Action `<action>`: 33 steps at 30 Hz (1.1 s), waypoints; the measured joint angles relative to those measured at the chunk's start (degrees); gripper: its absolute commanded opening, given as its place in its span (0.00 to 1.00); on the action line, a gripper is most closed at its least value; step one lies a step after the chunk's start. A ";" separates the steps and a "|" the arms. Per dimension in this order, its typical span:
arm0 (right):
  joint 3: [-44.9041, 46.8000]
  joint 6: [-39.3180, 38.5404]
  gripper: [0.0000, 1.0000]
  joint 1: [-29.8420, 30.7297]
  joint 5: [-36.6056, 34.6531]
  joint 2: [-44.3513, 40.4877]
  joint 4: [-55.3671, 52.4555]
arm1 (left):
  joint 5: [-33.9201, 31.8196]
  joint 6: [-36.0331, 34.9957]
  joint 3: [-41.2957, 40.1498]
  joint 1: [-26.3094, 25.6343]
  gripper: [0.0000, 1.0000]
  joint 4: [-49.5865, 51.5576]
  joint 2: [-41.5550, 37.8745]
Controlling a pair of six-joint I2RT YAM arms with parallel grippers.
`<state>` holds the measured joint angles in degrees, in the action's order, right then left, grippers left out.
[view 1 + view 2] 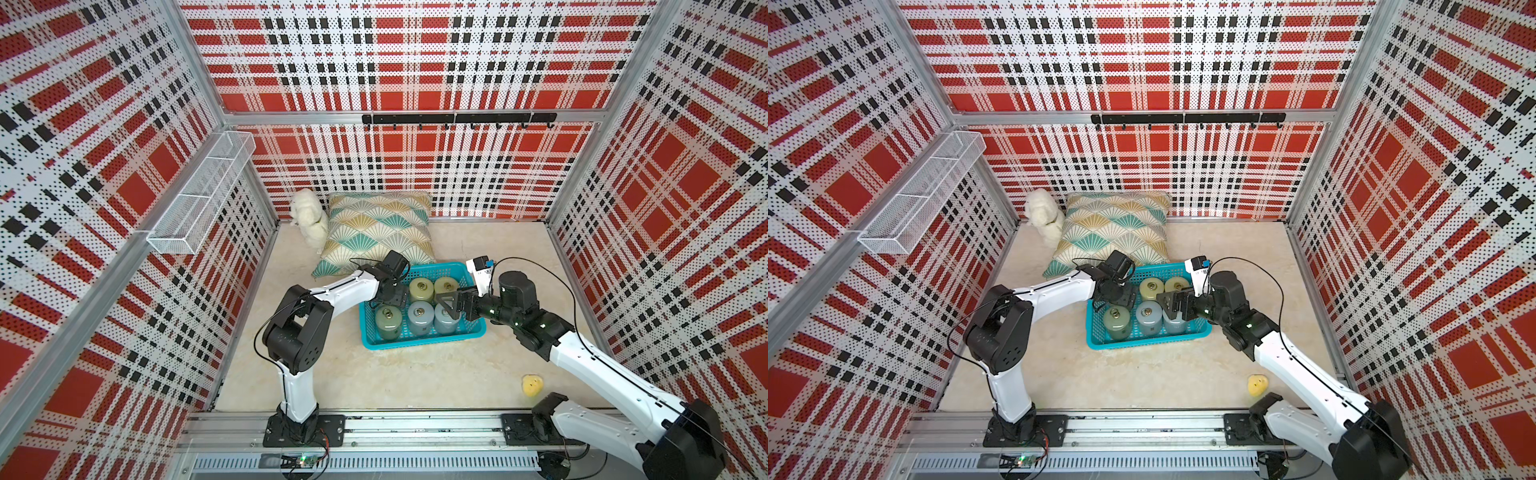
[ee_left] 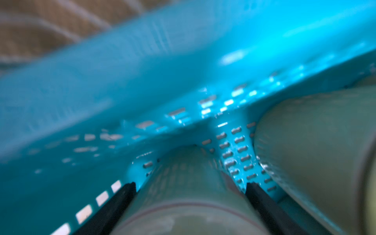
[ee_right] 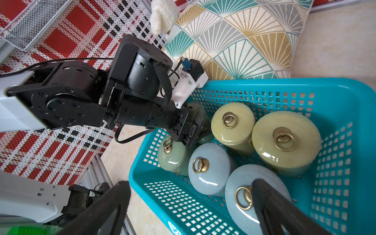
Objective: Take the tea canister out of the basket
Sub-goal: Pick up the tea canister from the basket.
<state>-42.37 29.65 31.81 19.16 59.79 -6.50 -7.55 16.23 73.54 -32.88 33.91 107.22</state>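
Left pincer (image 2: 190, 185) clamped around tea canister (image 2: 184, 209) inside basket (image 2: 97, 95).

Likely lab test cell: plaid pegboard walls (image 1: 415, 62)

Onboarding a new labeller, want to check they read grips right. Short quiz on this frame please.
1. True or false: the right gripper is shut on a canister.
2. What is the left gripper shut on? A) nothing B) a greenish canister C) the cushion
3. How many lids in the basket are blue-grey?

Key
1. False: it is open, above the basket.
2. B.
3. Two blue-grey lids, side by side.
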 measured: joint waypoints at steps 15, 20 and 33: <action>0.02 0.02 1.00 0.68 -0.83 1.27 0.48 | -2.32 0.57 7.69 -0.70 0.71 9.73 -2.32; 0.02 -0.02 1.00 2.36 -1.51 2.40 0.83 | -3.41 1.53 10.01 -0.33 0.71 11.67 -6.16; 0.02 -0.20 1.00 7.48 -3.02 5.42 1.16 | -6.08 3.43 6.08 9.33 0.71 14.95 -20.52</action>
<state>-42.35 29.45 39.29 16.14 65.21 -5.34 -13.63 19.66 79.61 -23.55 48.86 86.70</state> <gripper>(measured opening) 0.999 0.840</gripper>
